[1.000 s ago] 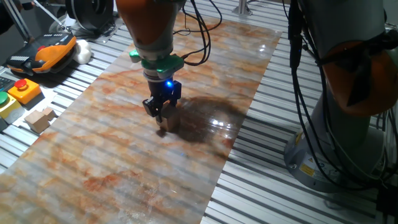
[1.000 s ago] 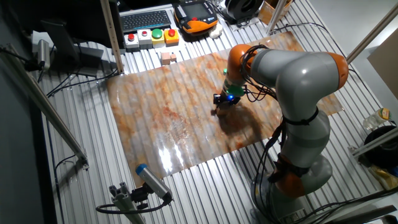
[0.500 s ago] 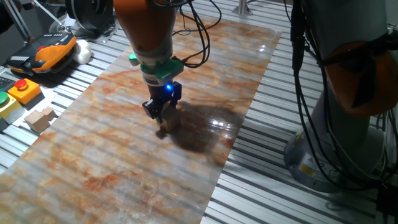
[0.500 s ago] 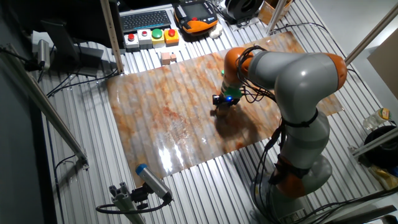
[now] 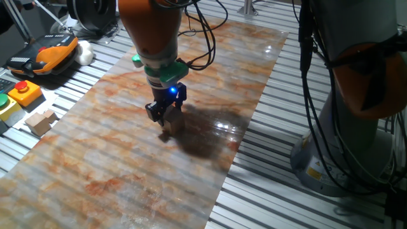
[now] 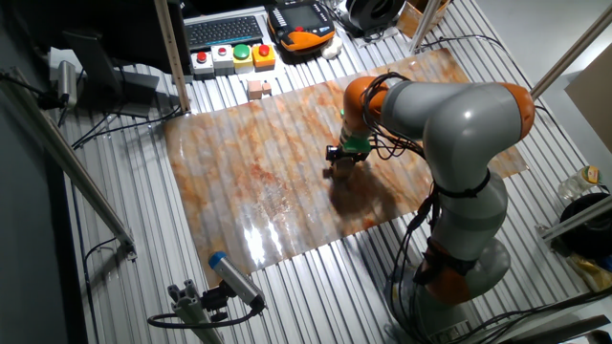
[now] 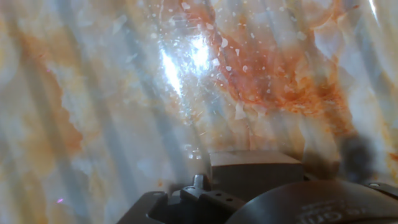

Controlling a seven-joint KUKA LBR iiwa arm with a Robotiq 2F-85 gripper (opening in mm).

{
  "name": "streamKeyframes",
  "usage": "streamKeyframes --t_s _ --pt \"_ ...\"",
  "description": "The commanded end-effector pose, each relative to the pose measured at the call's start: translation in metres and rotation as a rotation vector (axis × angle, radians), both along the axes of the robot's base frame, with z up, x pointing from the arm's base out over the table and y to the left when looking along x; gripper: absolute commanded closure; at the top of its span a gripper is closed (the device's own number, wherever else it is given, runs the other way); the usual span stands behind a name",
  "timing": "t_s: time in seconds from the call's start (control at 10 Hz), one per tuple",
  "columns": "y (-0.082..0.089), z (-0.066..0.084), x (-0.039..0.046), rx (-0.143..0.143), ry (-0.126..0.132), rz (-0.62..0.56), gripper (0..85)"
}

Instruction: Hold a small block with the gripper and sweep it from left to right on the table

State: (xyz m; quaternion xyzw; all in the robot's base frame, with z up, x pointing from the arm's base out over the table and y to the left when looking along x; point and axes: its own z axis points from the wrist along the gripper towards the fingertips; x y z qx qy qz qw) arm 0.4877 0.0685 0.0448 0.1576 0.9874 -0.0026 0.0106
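Note:
My black gripper [image 5: 166,121], with its blue light and green ring, points down over the middle of the marbled orange and grey table [image 5: 114,159]. It is open around the small tan wooden block [image 5: 172,124], which rests on the table surface between the fingers. In the other fixed view the gripper [image 6: 338,163] stands near the board's centre with the block [image 6: 331,173] at its tip. In the hand view the block [image 7: 255,173] fills the bottom centre, dark in shadow, against the glossy table [image 7: 124,93].
A pair of joined tan blocks [image 5: 39,121] lies on the metal slats at the left, next to a button box [image 5: 19,94] and an orange pendant [image 5: 48,51]. Ribbed slats [image 5: 305,203] surround the board. Black cables [image 5: 311,95] hang at the right.
The gripper has opened wider around the block. Nothing else has moved.

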Motion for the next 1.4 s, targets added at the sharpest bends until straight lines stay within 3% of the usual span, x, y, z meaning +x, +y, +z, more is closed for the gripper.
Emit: streamKeyframes --t_s 0.0,0.1,0.2,0.6,1.0,1.1,1.3 --pt "-0.001 0.001 0.0007 -0.003 -0.003 0.000 17.0" --pt "-0.001 0.001 0.0015 -0.005 -0.003 0.000 17.0" --pt "-0.002 0.002 0.0020 -0.004 -0.001 0.000 0.0" --pt "-0.008 0.012 0.0040 -0.002 0.000 -0.007 0.0" --pt "-0.040 0.040 0.0248 0.016 0.008 0.029 0.0" --pt "-0.050 0.047 0.0311 0.023 0.008 0.041 17.0" --pt "-0.064 0.055 0.0372 0.024 0.001 0.052 17.0"
